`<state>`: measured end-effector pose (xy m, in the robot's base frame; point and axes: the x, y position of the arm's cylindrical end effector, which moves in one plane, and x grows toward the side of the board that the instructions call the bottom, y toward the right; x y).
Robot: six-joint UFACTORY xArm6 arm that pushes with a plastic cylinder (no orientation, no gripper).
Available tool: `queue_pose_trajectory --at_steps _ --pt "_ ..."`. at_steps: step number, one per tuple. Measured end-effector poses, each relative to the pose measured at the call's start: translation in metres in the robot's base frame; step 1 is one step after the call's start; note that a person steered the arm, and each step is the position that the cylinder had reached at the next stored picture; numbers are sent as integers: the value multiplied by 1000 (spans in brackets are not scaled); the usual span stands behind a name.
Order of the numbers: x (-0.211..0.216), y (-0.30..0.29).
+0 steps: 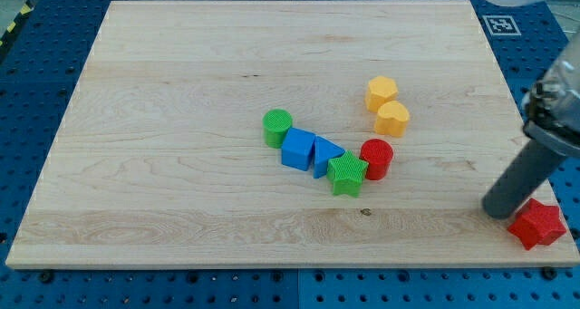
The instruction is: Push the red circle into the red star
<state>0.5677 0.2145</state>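
Note:
The red circle [376, 158] stands on the wooden board [181, 91] a little right of centre, touching the green star [346, 173] on its left. The red star [536, 224] lies at the board's bottom right corner. My tip [499, 209] rests on the board just left of the red star, close to it or touching. The tip is far to the right of the red circle.
A green circle [277, 127], a blue square [298, 149] and a blue triangle [324, 154] form a row left of the green star. Two yellow blocks, a hexagon [381, 92] and a heart-like one [392, 119], sit above the red circle.

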Motion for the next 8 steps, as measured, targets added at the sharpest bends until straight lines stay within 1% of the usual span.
queue_pose_trajectory --at_steps 2,4,6,7,8 --pt "-14 -12" --pt "-28 -39" --pt "-56 -40" --pt "-56 -51" --pt "-57 -79"
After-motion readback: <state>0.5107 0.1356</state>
